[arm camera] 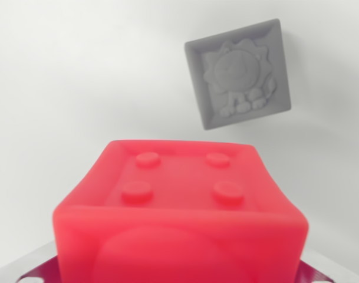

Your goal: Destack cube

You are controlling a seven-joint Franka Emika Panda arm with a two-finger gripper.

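Red cube (179, 218): largest item, near centre, four studs on top, filling the lower wrist view.

Grey cube (239, 75): smaller, in the upper view just right of centre, on the white surface (61, 88), lion relief facing up, well apart from the red.

Gripper: fingertips partly visible in the bottom corners; opening cannot be told, though the red cube sits close beneath the camera.

Step, judged: cubes appear separated; next calls for setting down or withdrawing.
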